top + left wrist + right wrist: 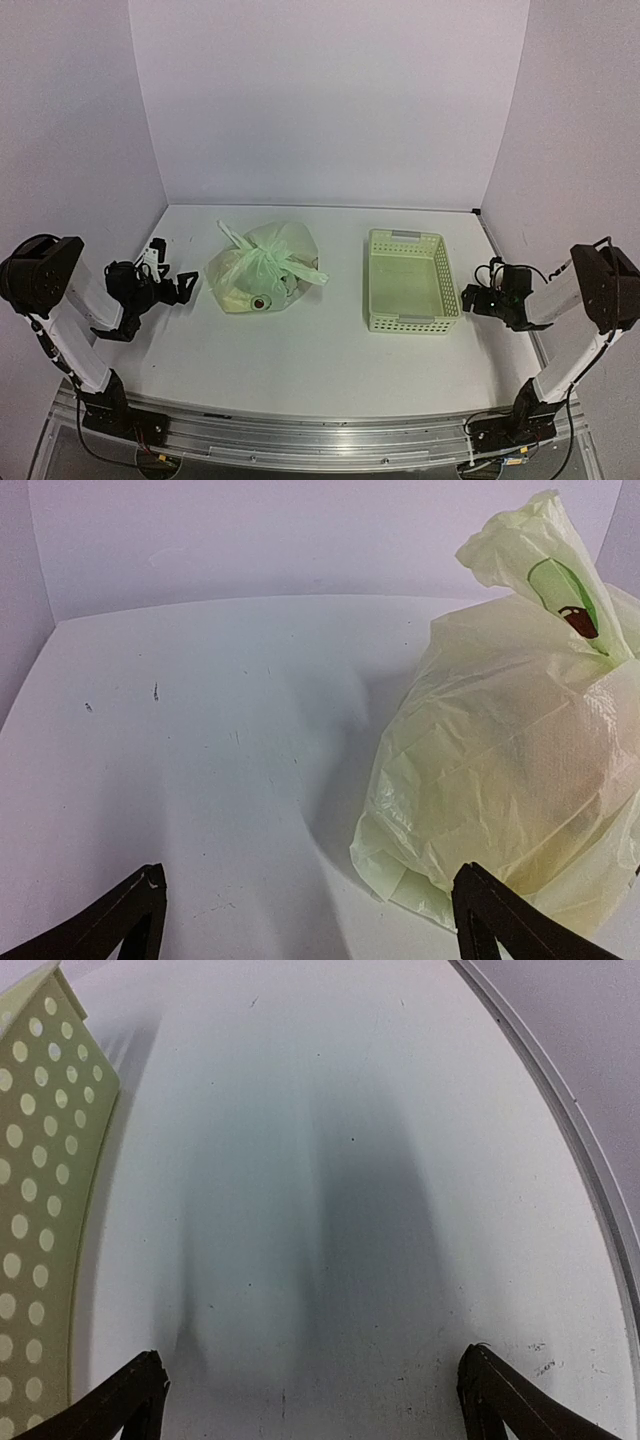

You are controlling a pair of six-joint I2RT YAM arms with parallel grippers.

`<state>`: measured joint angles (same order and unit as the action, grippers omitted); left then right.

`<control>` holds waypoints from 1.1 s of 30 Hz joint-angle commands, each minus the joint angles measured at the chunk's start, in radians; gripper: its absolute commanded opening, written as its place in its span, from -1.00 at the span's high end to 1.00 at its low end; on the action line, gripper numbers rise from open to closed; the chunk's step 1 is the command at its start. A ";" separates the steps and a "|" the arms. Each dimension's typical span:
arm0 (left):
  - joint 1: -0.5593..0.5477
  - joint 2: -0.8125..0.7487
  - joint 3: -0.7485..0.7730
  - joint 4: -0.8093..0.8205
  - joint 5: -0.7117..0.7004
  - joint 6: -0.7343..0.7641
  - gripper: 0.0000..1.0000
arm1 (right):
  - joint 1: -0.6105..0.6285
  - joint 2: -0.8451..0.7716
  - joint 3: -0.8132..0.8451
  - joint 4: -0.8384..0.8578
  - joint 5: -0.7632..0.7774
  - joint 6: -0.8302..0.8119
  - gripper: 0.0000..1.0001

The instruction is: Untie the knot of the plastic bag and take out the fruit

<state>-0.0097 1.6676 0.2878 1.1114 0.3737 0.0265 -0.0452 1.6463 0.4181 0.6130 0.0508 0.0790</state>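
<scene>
The plastic bag (262, 268) lies tied shut on the white table, left of centre, pale green and crinkled. Its knot (272, 257) sits on top, with floppy handle ends sticking out to the upper left and to the right. The fruit is hidden inside the bag; only a faint warm tint shows through the film (520, 750). My left gripper (172, 268) hovers open just left of the bag, apart from it. In the left wrist view the gripper (310, 880) holds nothing and the bag fills the right side. My right gripper (476, 298) is open and empty, right of the basket, over bare table (312, 1360).
A rigid pale green perforated basket (371, 285) stands right of centre, nothing visible inside; its wall (35, 1160) shows at the left edge of the right wrist view. White walls close in the table on three sides. The table's straight right edge (590, 1190) runs near the right gripper.
</scene>
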 commanded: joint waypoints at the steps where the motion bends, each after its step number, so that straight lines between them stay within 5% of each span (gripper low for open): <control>1: 0.000 -0.016 0.013 0.049 0.013 0.005 -0.99 | 0.002 -0.052 0.024 -0.067 0.016 0.016 -0.97; 5: 0.002 -0.078 0.019 -0.003 -0.086 -0.057 -0.99 | 0.002 -0.186 0.035 -0.177 0.028 0.017 -0.97; 8: 0.005 -0.213 0.118 -0.345 -0.133 -0.007 -0.99 | 0.002 -0.325 0.112 -0.349 0.007 -0.005 -0.97; 12: 0.007 -0.390 0.212 -0.649 -0.184 0.024 -0.99 | 0.002 -0.401 0.360 -0.671 -0.152 -0.048 -0.96; 16: 0.006 -0.518 0.275 -0.810 -0.062 0.166 -0.99 | 0.032 -0.350 0.615 -0.846 -0.344 -0.055 -0.86; 19: 0.006 -0.476 0.410 -0.962 -0.023 0.248 -0.99 | 0.199 -0.307 0.722 -0.866 -0.315 -0.186 -0.86; 22: -0.039 -0.369 0.661 -1.327 0.218 0.454 -0.99 | 0.368 -0.214 0.859 -0.927 -0.318 -0.290 -0.86; 24: -0.135 -0.311 0.782 -1.500 0.258 0.567 -0.98 | 0.467 -0.121 0.949 -0.962 -0.330 -0.333 -0.81; 29: -0.300 -0.114 1.000 -1.677 0.211 0.610 -0.18 | 0.677 0.103 1.168 -0.970 -0.343 -0.462 -0.75; 33: -0.352 -0.005 1.088 -1.684 0.115 0.576 -0.44 | 0.772 0.263 1.315 -0.965 -0.335 -0.498 -0.74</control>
<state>-0.3348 1.5640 1.2828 -0.4316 0.5540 0.5796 0.6525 1.8004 1.5790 -0.3278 -0.2653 -0.3251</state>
